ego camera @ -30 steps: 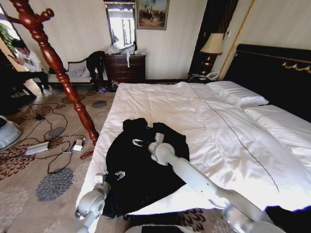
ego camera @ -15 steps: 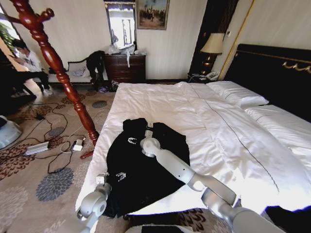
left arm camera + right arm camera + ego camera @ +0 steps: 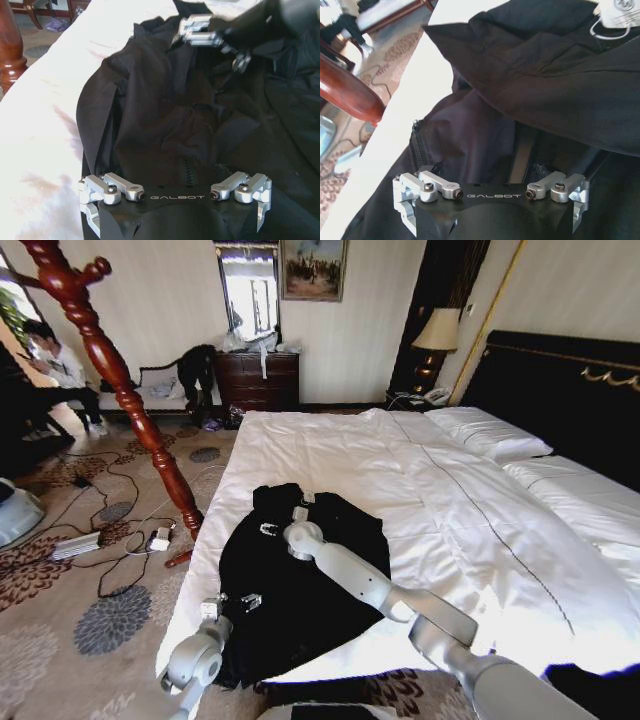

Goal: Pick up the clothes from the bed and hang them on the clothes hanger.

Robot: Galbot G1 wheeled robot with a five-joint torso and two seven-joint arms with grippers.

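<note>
The clothes [image 3: 300, 590], one large black garment, lie spread on the near left corner of the bed [image 3: 450, 510]. A white label [image 3: 620, 12] shows at the collar. My right gripper [image 3: 270, 529] hovers open just over the garment's upper part, near the collar, with nothing between its fingers. In its wrist view the right gripper [image 3: 491, 215] looks down on folded black fabric [image 3: 545, 85]. My left gripper [image 3: 232, 602] is open at the garment's lower left edge; in the left wrist view it [image 3: 175, 222] faces the dark cloth [image 3: 165, 115]. The clothes hanger [image 3: 120, 380], a red-brown wooden stand, rises left of the bed.
Cables, a power strip [image 3: 75, 545] and small devices lie on the patterned carpet by the stand's foot [image 3: 185, 530]. A dresser [image 3: 258, 380] and a bench stand at the far wall. Pillows [image 3: 490, 435] and a black headboard [image 3: 570, 390] are on the right.
My right arm has swung left across the garment, bringing its gripper closer to the collar. The left gripper has crept slightly further in over the garment.
</note>
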